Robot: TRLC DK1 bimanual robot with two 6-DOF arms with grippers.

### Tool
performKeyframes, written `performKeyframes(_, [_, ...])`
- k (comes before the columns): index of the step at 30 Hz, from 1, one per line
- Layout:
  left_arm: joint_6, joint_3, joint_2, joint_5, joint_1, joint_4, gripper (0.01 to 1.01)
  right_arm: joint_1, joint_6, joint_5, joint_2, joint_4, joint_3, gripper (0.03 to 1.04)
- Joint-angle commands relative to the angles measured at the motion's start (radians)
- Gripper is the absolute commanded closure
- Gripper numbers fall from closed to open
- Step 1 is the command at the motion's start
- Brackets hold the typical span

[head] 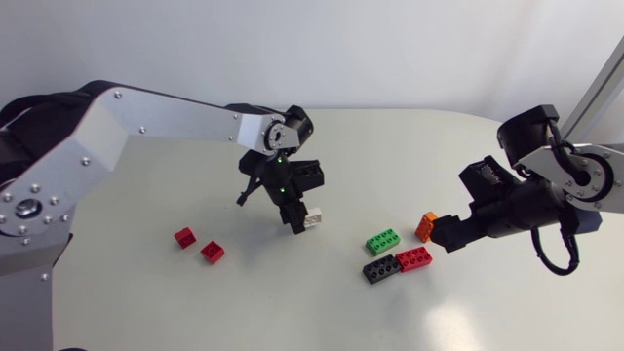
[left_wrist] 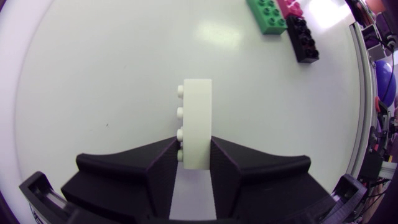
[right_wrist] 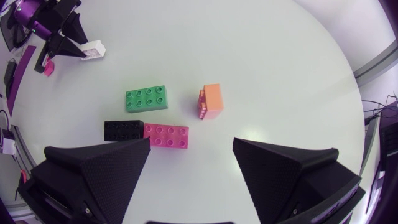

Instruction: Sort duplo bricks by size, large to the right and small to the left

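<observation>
In the left wrist view my left gripper point(left_wrist: 194, 152) is shut on one end of a white brick point(left_wrist: 198, 121), whose studs face sideways. From the head view that gripper point(head: 300, 216) and the white brick point(head: 313, 218) are near the table's middle. Two small red bricks point(head: 184, 237) point(head: 212, 253) lie to the left. A green brick point(head: 383, 241), a black brick point(head: 379, 268), a red brick point(head: 413, 258) and an orange brick point(head: 426, 226) lie to the right. My right gripper point(head: 450, 234) stands open just right of the orange brick point(right_wrist: 212, 101), with nothing between its fingers point(right_wrist: 99, 168).
In the right wrist view the green brick point(right_wrist: 147, 99), the black brick point(right_wrist: 123, 130) and the red brick point(right_wrist: 166, 135) lie close together ahead of my right gripper point(right_wrist: 191, 146). The white table point(head: 390, 146) runs bare behind them.
</observation>
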Motion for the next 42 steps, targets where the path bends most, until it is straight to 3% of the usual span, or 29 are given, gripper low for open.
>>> performKeyframes(1, [-0.03,0.016,-0.044,0.015,-0.055,-0.022,0.802,-0.016,-0.005,0.008,-0.008,-0.02,-0.032,0.11])
performKeyframes(18, [-0.154,0.223,0.082,0.035,-0.27,-0.052,0.802,-0.047,-0.01,0.009,0.124,0.081,-0.02,0.11])
performKeyframes(24, [-0.16,0.287,0.148,0.035,-0.307,-0.092,0.8,-0.047,0.004,0.015,0.173,0.112,0.002,0.11])
performKeyframes(34, [-0.163,0.286,0.174,0.035,-0.32,-0.111,0.784,-0.047,0.006,0.028,0.316,0.197,0.06,0.11])
performKeyframes(38, [-0.165,0.278,0.171,0.035,-0.323,-0.112,0.523,-0.047,0.007,0.029,0.357,0.22,0.083,0.12])
performKeyframes(41, [-0.166,0.276,0.163,0.037,-0.322,-0.112,0.187,-0.042,0.01,0.037,0.38,0.233,0.094,0.17])
performKeyframes(42, [-0.168,0.275,0.158,0.037,-0.322,-0.112,0.126,-0.041,0.013,0.037,0.385,0.236,0.097,0.18])
